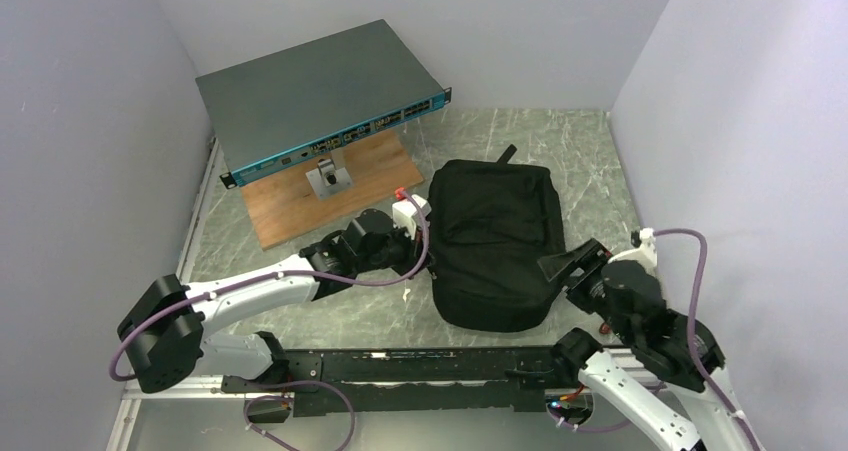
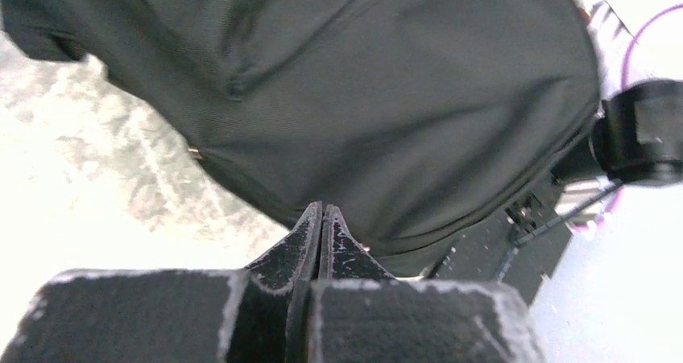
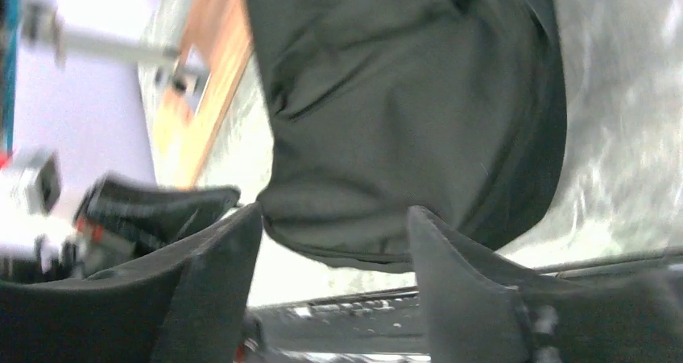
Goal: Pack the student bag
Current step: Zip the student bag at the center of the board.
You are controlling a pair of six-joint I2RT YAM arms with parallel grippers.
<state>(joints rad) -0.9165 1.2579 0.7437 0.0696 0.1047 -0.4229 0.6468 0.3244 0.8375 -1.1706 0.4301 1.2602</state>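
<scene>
Far left: a flat grey metal network switch (image 1: 320, 96) above a wooden board (image 1: 330, 196). My left gripper (image 2: 322, 212), fingers pressed together, meets the left edge of the black soft fabric backpack (image 1: 495, 241). The backpack lies flat on the marbled table (image 1: 590, 161), long axis near-to-far, top loop (image 1: 507, 153) toward the back wall, contents hidden. My right gripper (image 3: 334, 218) stands with jaws apart at its near right corner.

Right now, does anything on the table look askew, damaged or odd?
Nothing spilled or damaged. The flat grey network switch box seems perched on a small metal stand above a wooden board, overhanging it.
</scene>
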